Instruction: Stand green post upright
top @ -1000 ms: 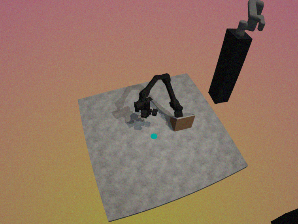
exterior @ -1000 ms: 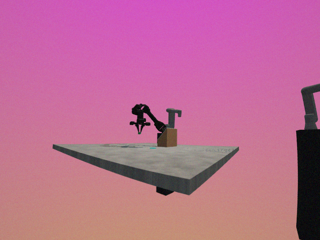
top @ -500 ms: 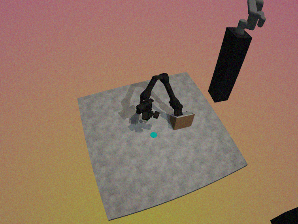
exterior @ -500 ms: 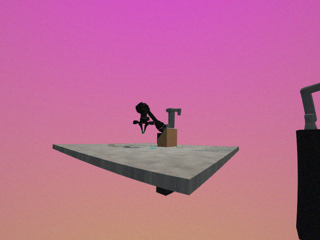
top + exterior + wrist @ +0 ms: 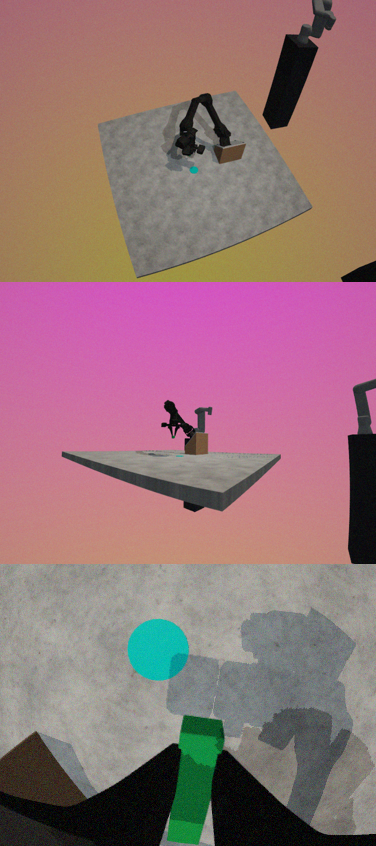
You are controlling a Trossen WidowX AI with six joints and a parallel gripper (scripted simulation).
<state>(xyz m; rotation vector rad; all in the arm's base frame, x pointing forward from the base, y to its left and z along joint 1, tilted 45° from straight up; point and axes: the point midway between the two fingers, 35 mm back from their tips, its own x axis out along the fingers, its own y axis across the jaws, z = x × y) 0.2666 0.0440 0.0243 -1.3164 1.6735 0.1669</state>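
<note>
The green post (image 5: 194, 779) (image 5: 173, 437) is held between the fingertips of my gripper (image 5: 198, 756) (image 5: 173, 435), which is shut on it well above the table. In the wrist view the post runs lengthwise between the fingers, its near end at the lower edge and its other end pointing up the view. Its exact tilt is hard to tell. In the top view the gripper hides nearly all of the post. The cyan circle (image 5: 193, 170) (image 5: 179, 456) (image 5: 155, 646) lies flat on the table, ahead and to the left of the post in the wrist view. The gripper's shadow touches its edge.
A brown block-shaped base (image 5: 232, 153) (image 5: 202, 443) (image 5: 37, 774) carries the arm, to the right of the circle in the top view. The grey table (image 5: 212, 218) (image 5: 194, 473) has open edges. A grey arm on a black pedestal (image 5: 289, 81) stands beyond the table.
</note>
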